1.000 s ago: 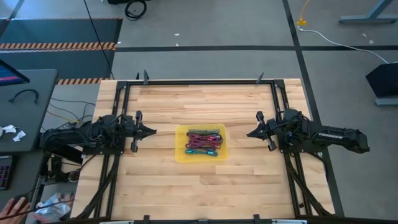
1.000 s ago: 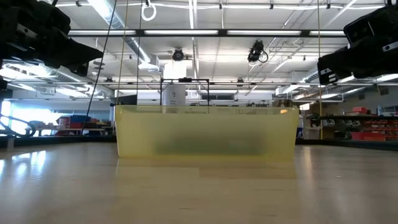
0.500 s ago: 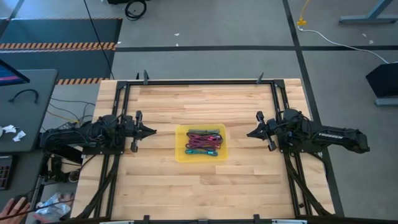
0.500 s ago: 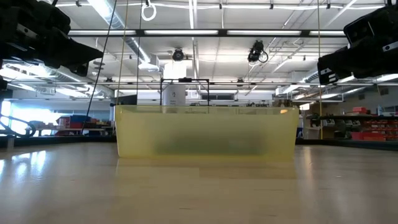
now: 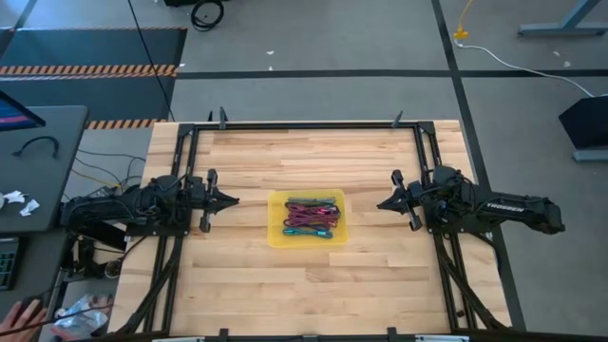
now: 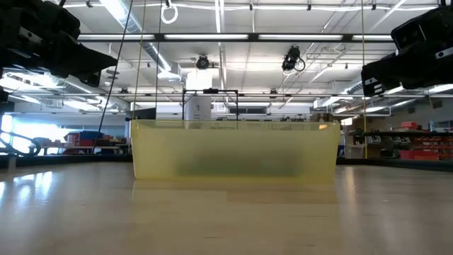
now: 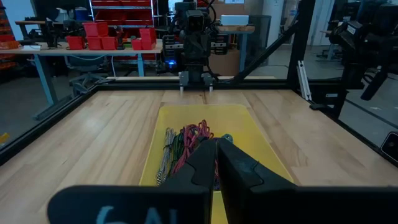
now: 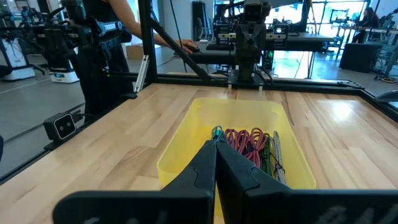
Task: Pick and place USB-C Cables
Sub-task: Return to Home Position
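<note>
In the low view the yellow tray [image 6: 233, 149] stands nearest on the desk [image 6: 226, 219], and its cloudy wall hides what lies inside. From above, the USB-C cables [image 5: 312, 218] all lie inside the tray, bundled side by side — teal toward 6 o'clock, pink and maroon toward 12 o'clock. The left hand [image 5: 234, 200] hovers at 9 o'clock of the tray, well apart from it, clenched on nothing. The right hand [image 5: 380, 203] is at 3 o'clock, also clenched and empty. Farther off, beyond the desk frame, a person [image 8: 102, 37] stands — seen in the right wrist view.
</note>
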